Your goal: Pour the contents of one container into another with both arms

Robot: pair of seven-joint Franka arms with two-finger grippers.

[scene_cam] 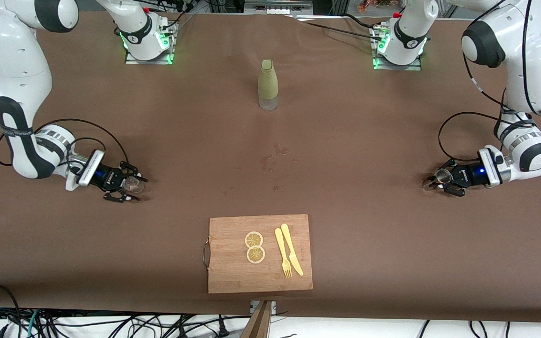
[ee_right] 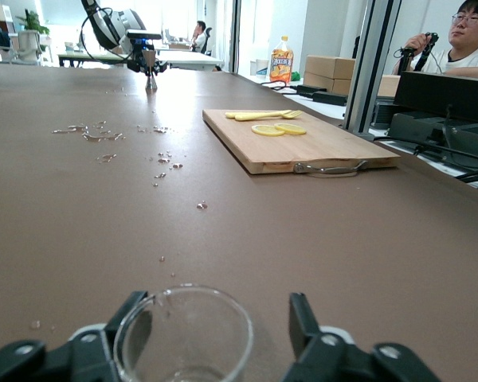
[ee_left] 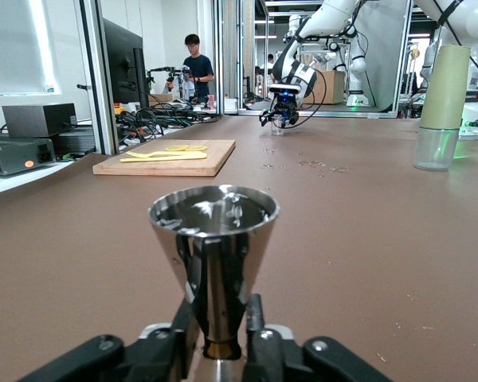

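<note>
Upright on desk: steel jigger [ee_left: 213, 239] at left arm's end, left pincer [ee_left: 223, 338] closed about its waist; glass [ee_right: 183, 334] at right arm's end, between right pincer's [ee_right: 215, 338] spread fingers.

even overhead lighting; soft shadows on the desk [scene_cam: 345, 188]; window glare in both wrist views; backgrounds slightly blurred.

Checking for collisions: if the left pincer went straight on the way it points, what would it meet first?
The left pincer already has a metal cup between its fingers. Past that, bare table, and probably the right pincer with its glass.
</note>
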